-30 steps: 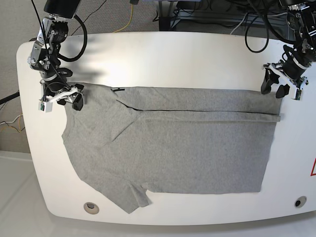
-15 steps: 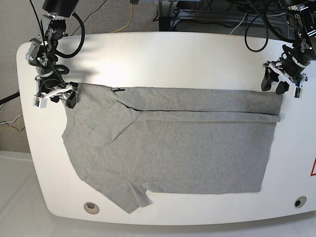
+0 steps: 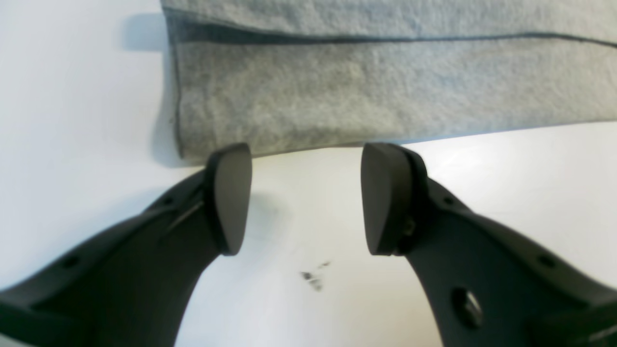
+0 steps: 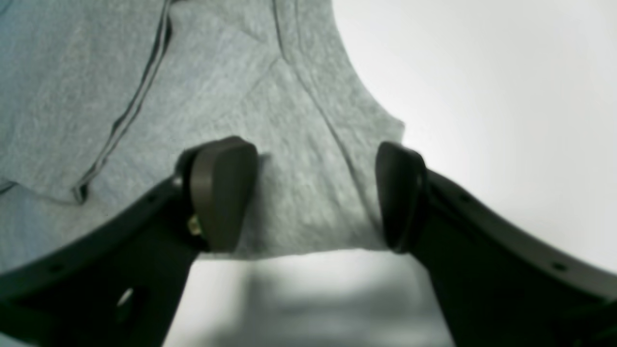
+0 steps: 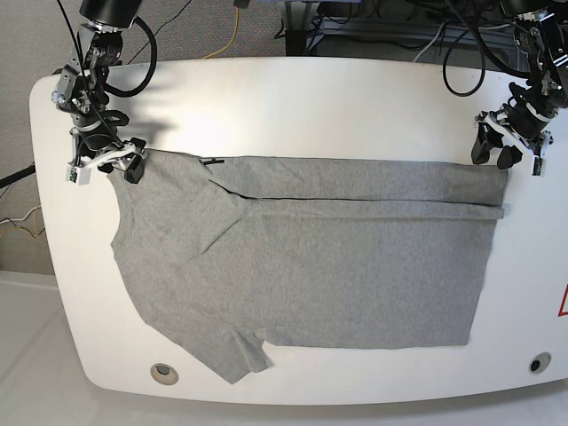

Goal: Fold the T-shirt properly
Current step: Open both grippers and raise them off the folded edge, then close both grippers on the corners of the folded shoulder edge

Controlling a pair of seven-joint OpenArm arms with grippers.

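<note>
The grey T-shirt [image 5: 337, 266] lies flat on the white table [image 5: 311, 106], plain side up, with its far strip folded over along a straight crease. My right gripper [image 5: 124, 169] is open at the shirt's far left corner. In the right wrist view the right gripper [image 4: 311, 197] straddles the T-shirt [image 4: 299, 159] at its edge, cloth between the fingertips. My left gripper [image 5: 497, 156] is open at the far right corner. In the left wrist view the left gripper [image 3: 306, 197] stands over bare table just short of the T-shirt [image 3: 361, 96].
Cables and stand legs [image 5: 355, 27] lie beyond the table's far edge. Two round holes [image 5: 164, 373] sit near the front edge, and a red mark [image 5: 562, 302] is at the right edge. A small dark smudge [image 3: 313, 279] marks the table under the left gripper.
The right gripper shifted outward, then back in and toward the far edge at the shirt's corner. The left gripper moved slightly toward the far edge. The shirt has not moved.
</note>
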